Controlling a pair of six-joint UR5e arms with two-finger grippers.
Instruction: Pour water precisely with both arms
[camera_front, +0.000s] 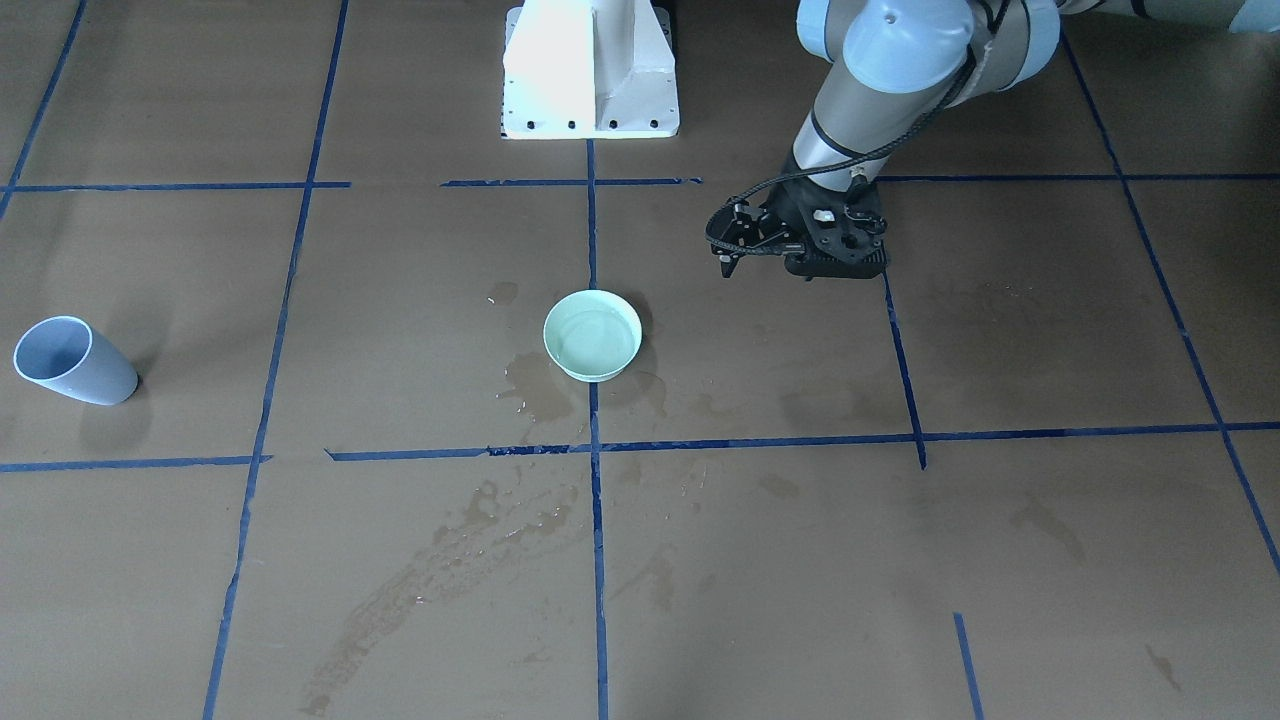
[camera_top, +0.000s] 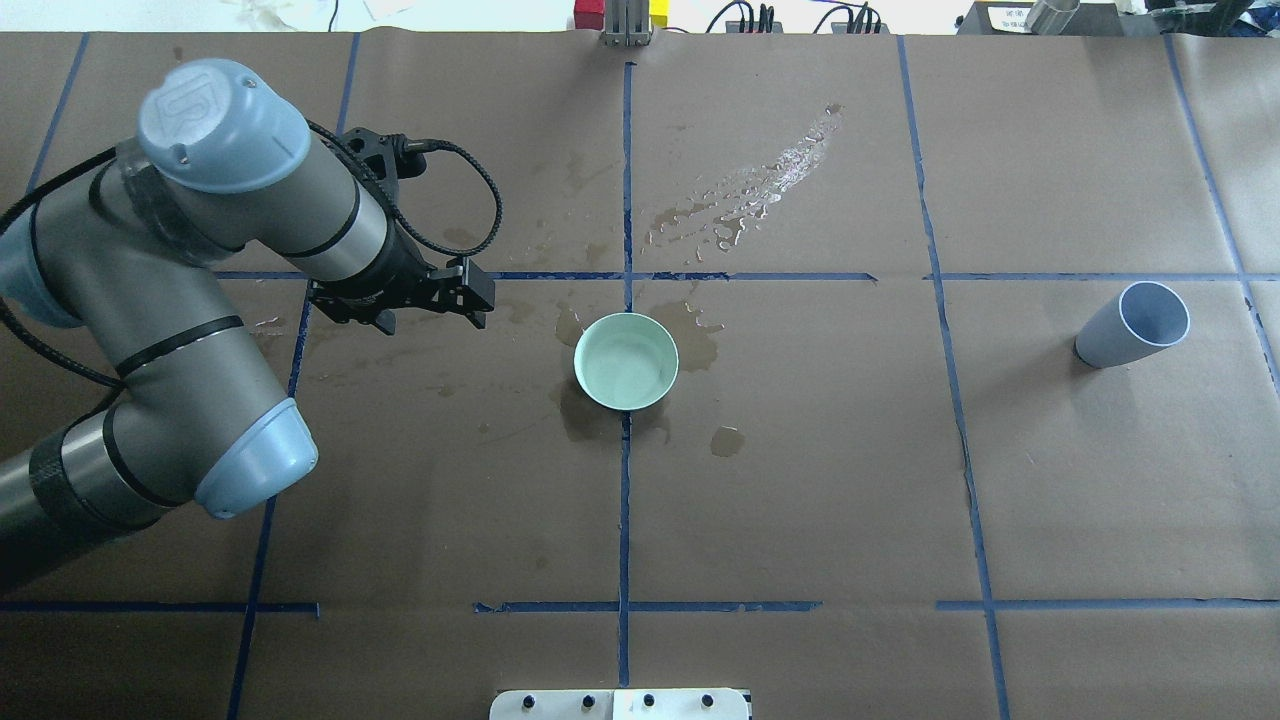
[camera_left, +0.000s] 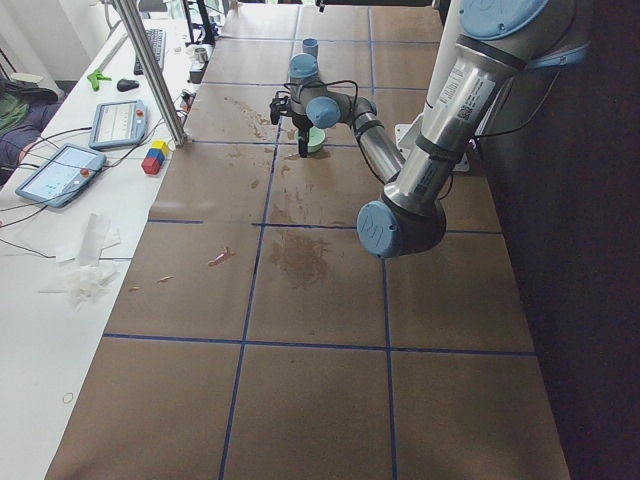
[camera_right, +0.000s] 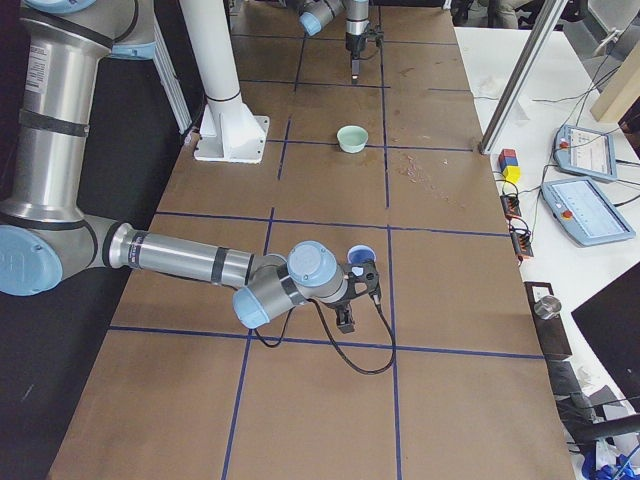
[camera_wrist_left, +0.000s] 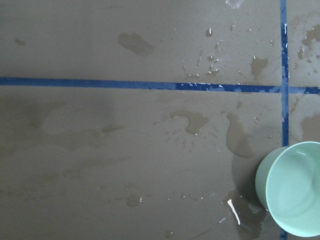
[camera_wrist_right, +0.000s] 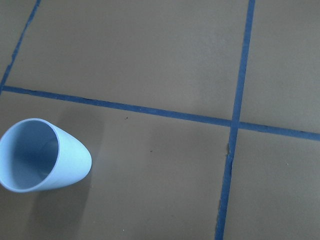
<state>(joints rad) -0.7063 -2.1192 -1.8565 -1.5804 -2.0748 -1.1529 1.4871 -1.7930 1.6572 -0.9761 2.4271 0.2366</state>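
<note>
A mint green bowl (camera_front: 592, 335) stands mid-table on the blue tape cross, with a faint sheen of water (camera_front: 598, 340) inside. It also shows in the overhead view (camera_top: 626, 361) and at the lower right of the left wrist view (camera_wrist_left: 292, 187). My left gripper (camera_top: 480, 305) hovers beside the bowl on my left, apart from it, jaws open and empty; the front view shows it too (camera_front: 728, 262). A pale blue cup (camera_top: 1130, 325) stands far to my right. My right gripper (camera_right: 346, 318) shows only in the right side view, just beside the cup (camera_right: 360, 257); it is open.
Spilled water stains the brown paper around the bowl (camera_top: 585, 415) and runs in a wet streak toward the far edge (camera_top: 760, 190). The white pedestal (camera_front: 590, 70) stands at the robot's side. Tablets and coloured blocks (camera_right: 509, 165) lie on the side bench.
</note>
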